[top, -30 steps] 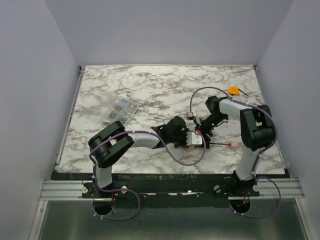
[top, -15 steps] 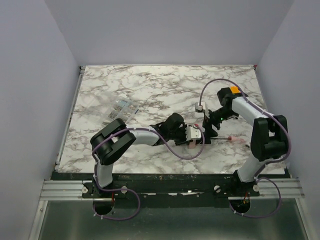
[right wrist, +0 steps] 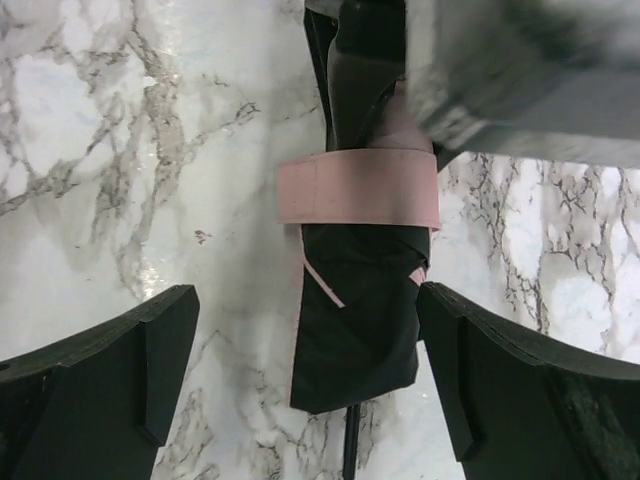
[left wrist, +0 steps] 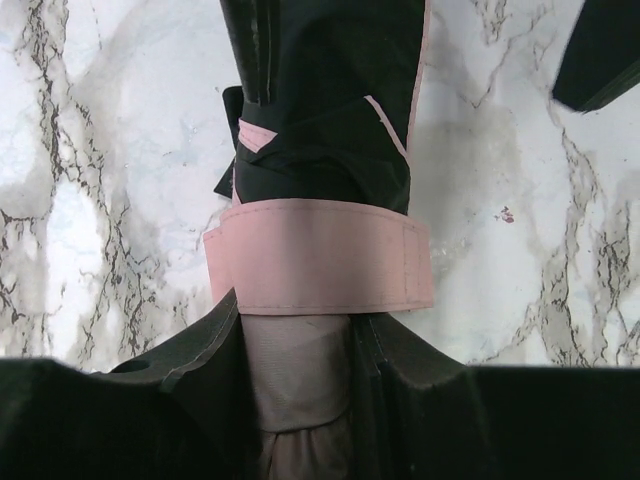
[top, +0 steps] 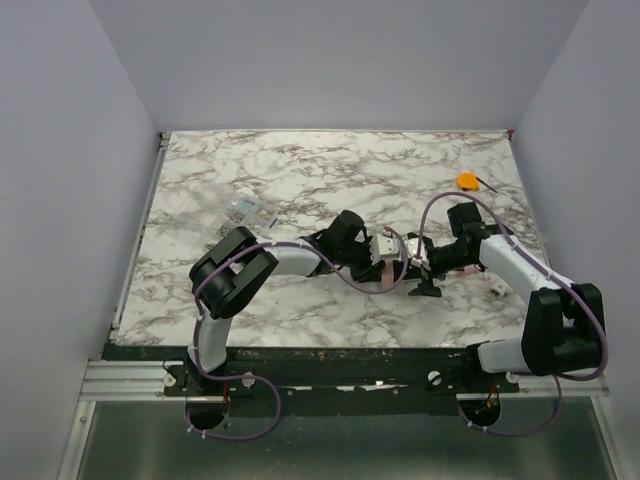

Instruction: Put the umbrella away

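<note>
The left pincer (left wrist: 300, 345) clasps the umbrella (left wrist: 320, 150) beneath its pink strap (left wrist: 320, 255); the right pincer (right wrist: 305, 340) gapes released astride it.

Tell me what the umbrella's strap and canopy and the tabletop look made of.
On the umbrella, the strap looks like matte pink woven fabric, stitched near one end; the canopy thin dark cloth with pink edging, creased in folds. The tabletop is marble-patterned with slight sheen: stone or laminate, unclear.

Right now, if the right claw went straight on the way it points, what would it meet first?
Probably the umbrella: its folded bundle lies between the right claw's open fingers, pink strap just beyond. The left claw grips it further along. Depth is hard to judge.
</note>
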